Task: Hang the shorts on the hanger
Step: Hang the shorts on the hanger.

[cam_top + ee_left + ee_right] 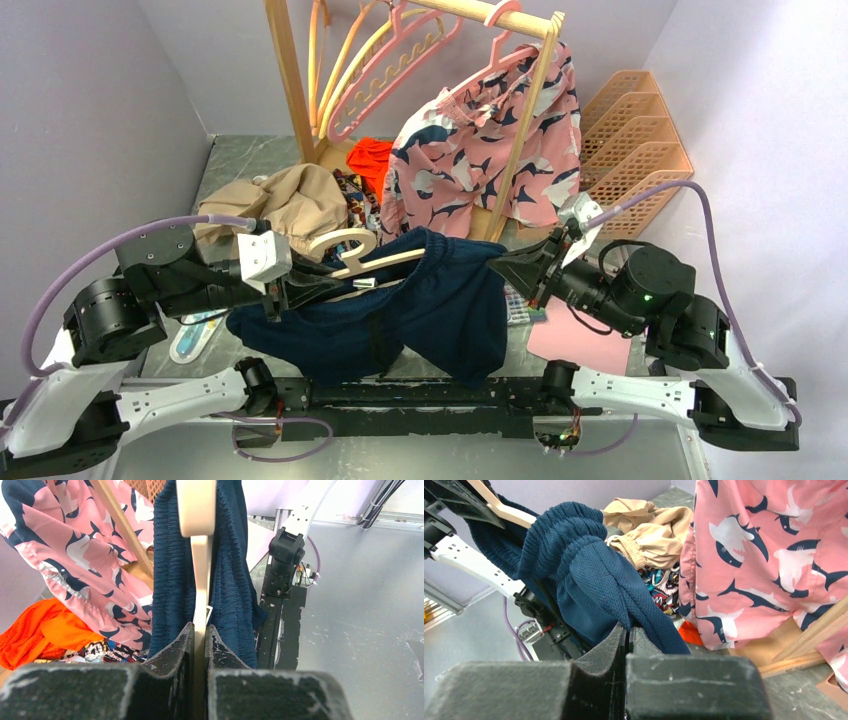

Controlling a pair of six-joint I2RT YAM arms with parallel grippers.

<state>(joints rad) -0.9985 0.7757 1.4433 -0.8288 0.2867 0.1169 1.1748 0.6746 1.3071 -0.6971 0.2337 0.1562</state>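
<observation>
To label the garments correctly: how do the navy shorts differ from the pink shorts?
The navy shorts are plain; the pink shorts carry a shark print. The navy shorts drape over the cream hanger; the pink shorts hang from the wooden rack behind. Both hang loosely.

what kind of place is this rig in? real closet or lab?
Most likely a lab test cell dressed as a laundry corner: a small wooden rack with pink shorts hanging on it, a heap of loose clothes beside it, all on a grey table boxed in by plain walls.
</observation>
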